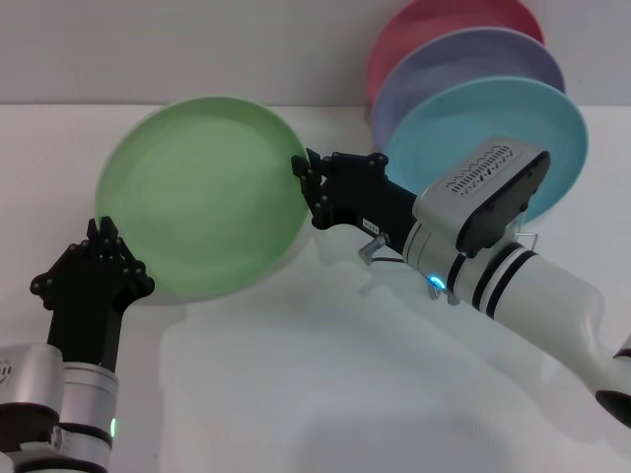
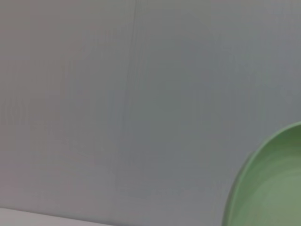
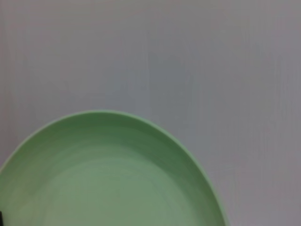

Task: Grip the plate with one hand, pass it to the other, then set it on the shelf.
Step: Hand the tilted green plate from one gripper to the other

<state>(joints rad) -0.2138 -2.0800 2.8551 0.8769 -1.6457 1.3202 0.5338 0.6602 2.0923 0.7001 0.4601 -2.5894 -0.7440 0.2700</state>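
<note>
The light green plate (image 1: 202,192) is held up off the table, tilted toward me. My right gripper (image 1: 304,187), on the white black-banded arm, is shut on the plate's right rim. The green plate (image 3: 108,179) fills the lower part of the right wrist view. My left gripper (image 1: 104,235), on the silver-grey arm, sits at the plate's lower left rim. In the left wrist view only an edge of the plate (image 2: 268,183) shows, off to one side. Only a few wires of the shelf (image 1: 533,236) show behind my right arm.
A sky-blue plate (image 1: 552,128), a lavender plate (image 1: 473,64) and a pink plate (image 1: 444,20) stand upright in the rack at the back right. A white table (image 1: 296,394) lies below, with a wall behind.
</note>
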